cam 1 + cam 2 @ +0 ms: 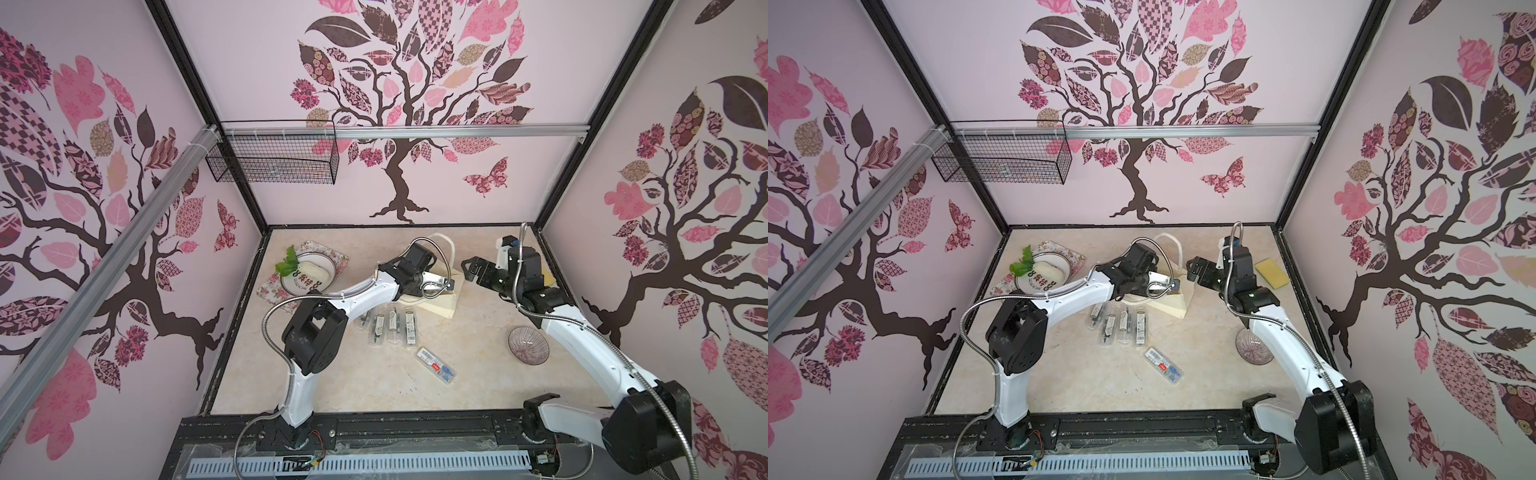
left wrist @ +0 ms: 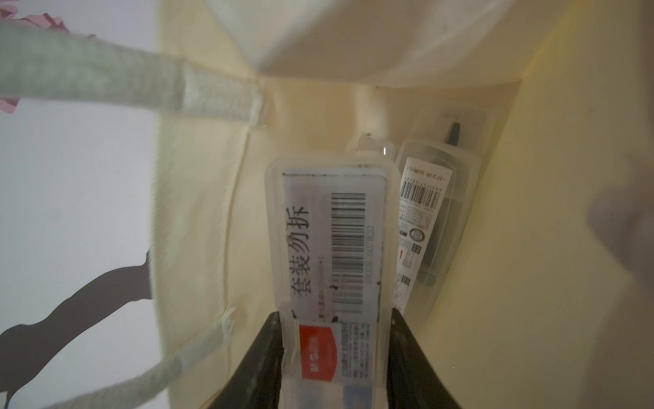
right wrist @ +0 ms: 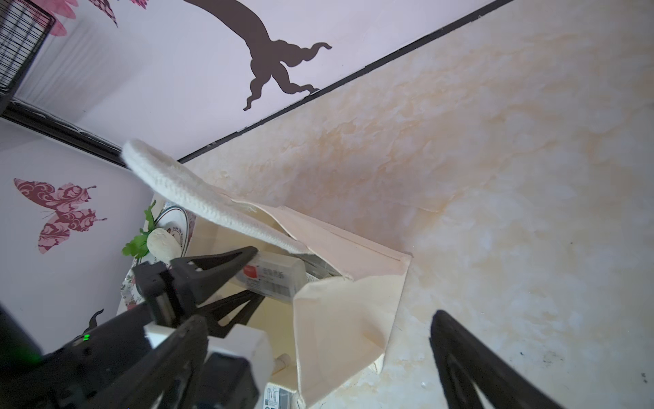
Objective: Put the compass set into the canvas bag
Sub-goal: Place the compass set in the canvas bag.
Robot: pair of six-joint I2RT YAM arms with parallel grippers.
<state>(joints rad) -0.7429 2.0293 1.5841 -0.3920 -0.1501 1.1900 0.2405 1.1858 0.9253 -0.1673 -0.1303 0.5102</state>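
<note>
The cream canvas bag (image 1: 441, 306) (image 1: 1174, 306) sits at the back middle of the table, one white handle (image 3: 198, 198) looped up. My left gripper (image 2: 336, 315) (image 1: 446, 284) reaches into the bag's mouth, shut on a clear compass set (image 2: 332, 248) (image 3: 279, 274) with a barcode label and a red sticker. A second clear case (image 2: 431, 212) lies deeper in the bag beside it. My right gripper (image 1: 471, 271) (image 3: 318, 318) hovers just right of the bag, jaws wide open and holding nothing, with the bag's fabric corner (image 3: 346, 311) in front of them.
Several clear cases (image 1: 390, 324) lie in a row in front of the bag, and one more (image 1: 436, 365) lies nearer the front. A purple bowl (image 1: 528, 345) sits at the right, a yellow sponge (image 1: 1271, 273) behind the right arm, and a plate (image 1: 307, 274) on floral trays at the back left.
</note>
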